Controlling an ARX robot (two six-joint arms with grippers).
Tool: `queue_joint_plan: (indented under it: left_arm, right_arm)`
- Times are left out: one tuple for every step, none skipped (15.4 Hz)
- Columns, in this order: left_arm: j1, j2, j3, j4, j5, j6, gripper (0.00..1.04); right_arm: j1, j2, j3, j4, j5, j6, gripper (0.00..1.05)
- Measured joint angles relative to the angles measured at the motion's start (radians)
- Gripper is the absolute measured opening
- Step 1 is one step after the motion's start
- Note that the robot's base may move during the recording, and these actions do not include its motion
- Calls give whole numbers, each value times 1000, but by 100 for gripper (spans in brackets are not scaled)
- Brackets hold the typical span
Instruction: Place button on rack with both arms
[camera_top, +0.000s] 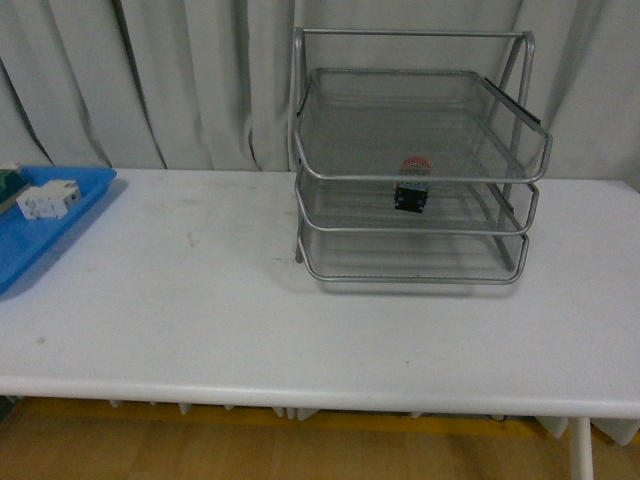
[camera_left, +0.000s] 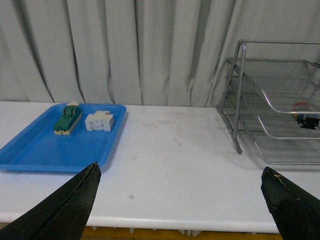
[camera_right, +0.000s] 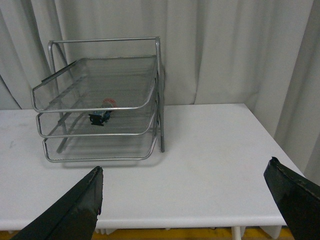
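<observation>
Front view: the button (camera_top: 412, 186) is sitting on the middle tier of the rack (camera_top: 415, 160), near the centre of that tier. Red mushroom cap is showing through the mesh of the top tier; dark blocky body with bluish sides is showing below it, between the front rims of the top and middle tiers. The rack is standing on the white table (camera_top: 200, 300), three silver wire-mesh tiers in a tubular frame; top and bottom tiers are holding nothing visible. At the left edge a blue tray (camera_top: 60, 220) is lying on the table, carrying a white block (camera_top: 48, 200). Neither arm is showing in this view.

Left wrist view: the left pincer (camera_left: 182, 202) is hanging above the near table edge with its two dark fingers (camera_left: 70, 205) spread wide, nothing between them. The blue tray is holding a green-and-cream switch (camera_left: 67, 119) and the white block just beside it, apart from each other. The rack is standing well apart from the tray; the button is appearing on its middle tier, small and blurred.

Right wrist view: the right pincer (camera_right: 185, 205) is likewise gaping wide and holding nothing. The button is resting on the middle tier, red cap tilted away from the camera.
</observation>
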Motion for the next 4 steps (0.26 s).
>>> queue_joint_plan:
  left_arm:
    - [0, 0, 0, 0, 0, 0, 98]
    - [0, 0, 0, 0, 0, 0, 98]
    - [0, 0, 0, 0, 0, 0, 98]
    - [0, 0, 0, 0, 0, 0, 98]
  right_arm:
    - [0, 0, 0, 0, 0, 0, 98]
    - [0, 0, 0, 0, 0, 0, 98]
    - [0, 0, 0, 0, 0, 0, 98]
    - [0, 0, 0, 0, 0, 0, 98]
